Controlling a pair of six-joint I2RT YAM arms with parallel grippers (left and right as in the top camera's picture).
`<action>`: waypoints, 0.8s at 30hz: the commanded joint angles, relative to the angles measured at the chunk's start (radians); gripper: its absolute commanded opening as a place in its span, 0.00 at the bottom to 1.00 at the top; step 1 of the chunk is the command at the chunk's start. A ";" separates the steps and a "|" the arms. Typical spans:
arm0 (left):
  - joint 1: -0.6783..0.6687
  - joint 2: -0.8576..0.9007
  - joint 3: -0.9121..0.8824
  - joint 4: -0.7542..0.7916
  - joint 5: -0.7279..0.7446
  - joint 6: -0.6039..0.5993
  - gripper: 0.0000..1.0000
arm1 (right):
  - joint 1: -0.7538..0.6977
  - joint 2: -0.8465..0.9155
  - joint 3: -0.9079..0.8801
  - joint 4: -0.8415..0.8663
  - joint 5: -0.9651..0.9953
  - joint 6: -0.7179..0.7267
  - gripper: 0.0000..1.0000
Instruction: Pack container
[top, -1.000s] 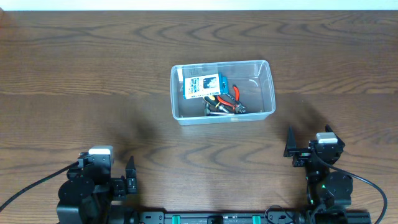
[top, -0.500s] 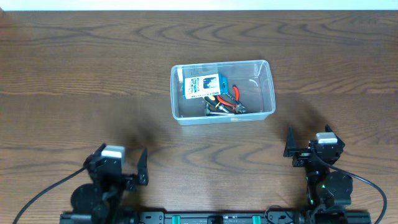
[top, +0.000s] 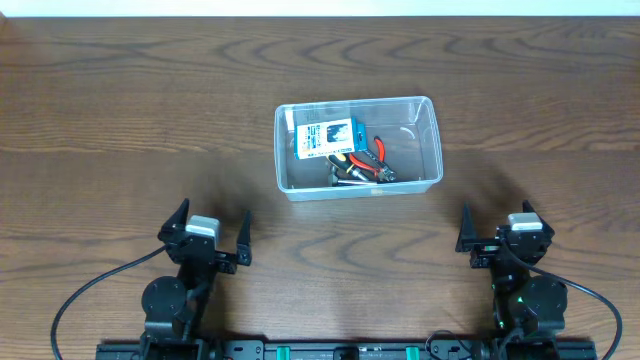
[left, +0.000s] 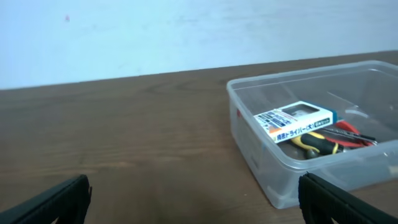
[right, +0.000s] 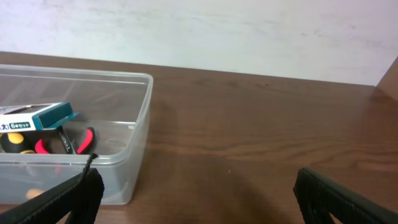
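Note:
The clear plastic container (top: 432, 140) stands in the middle of the table. It holds a blue-and-white box (top: 327, 137), red-handled pliers (top: 374, 160) and yellow-and-black hand tools (top: 345, 165). It also shows in the left wrist view (left: 261, 162) and the right wrist view (right: 134, 162). My left gripper (top: 210, 240) is open and empty near the front edge, left of the container. My right gripper (top: 500, 232) is open and empty near the front edge, right of the container.
The wooden table (top: 120, 130) spreads all round the container. A pale wall (left: 155, 31) lies behind the far edge. Black cables (top: 90, 290) run from both grippers to the front.
My left arm has moved to the right and turned to face the container, its fingers now spread forward. The right arm and the container have not moved.

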 joint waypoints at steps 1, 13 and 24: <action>-0.002 -0.008 -0.033 0.001 0.044 0.071 0.98 | 0.010 -0.007 -0.005 0.002 -0.004 -0.002 0.99; -0.002 -0.008 -0.034 0.003 0.046 0.064 0.98 | 0.010 -0.007 -0.005 0.002 -0.004 -0.002 0.99; -0.002 -0.006 -0.034 0.003 0.047 0.064 0.98 | 0.010 -0.007 -0.005 0.002 -0.004 -0.002 0.99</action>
